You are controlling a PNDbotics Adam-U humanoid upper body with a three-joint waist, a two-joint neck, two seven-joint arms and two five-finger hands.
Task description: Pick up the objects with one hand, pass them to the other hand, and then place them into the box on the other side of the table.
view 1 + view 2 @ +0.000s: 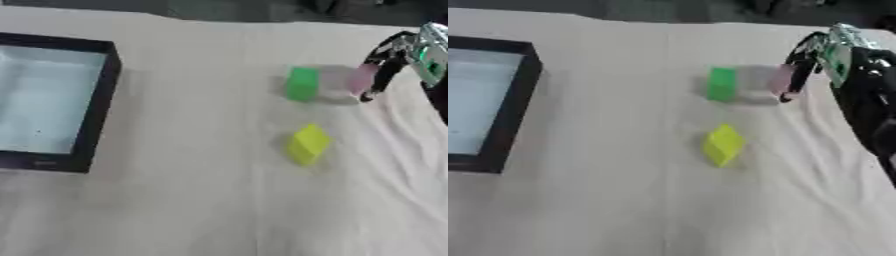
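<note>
A green block [303, 84] stands on the white cloth right of centre. Just to its right is a pink object [360, 79], blurred, with the fingers of my right hand [802, 65] curved down around it from the upper right. Whether the fingers touch or hold the pink object I cannot tell. A yellow block [308, 144] lies nearer to me, below the green one. The black-walled box [98, 115] with a pale inside sits at the left side of the table. My left hand shows in neither view.
White cloth covers the table, with creases on the right side. My right arm [872, 100] runs dark along the right edge. The table's far edge meets a dark background at the top.
</note>
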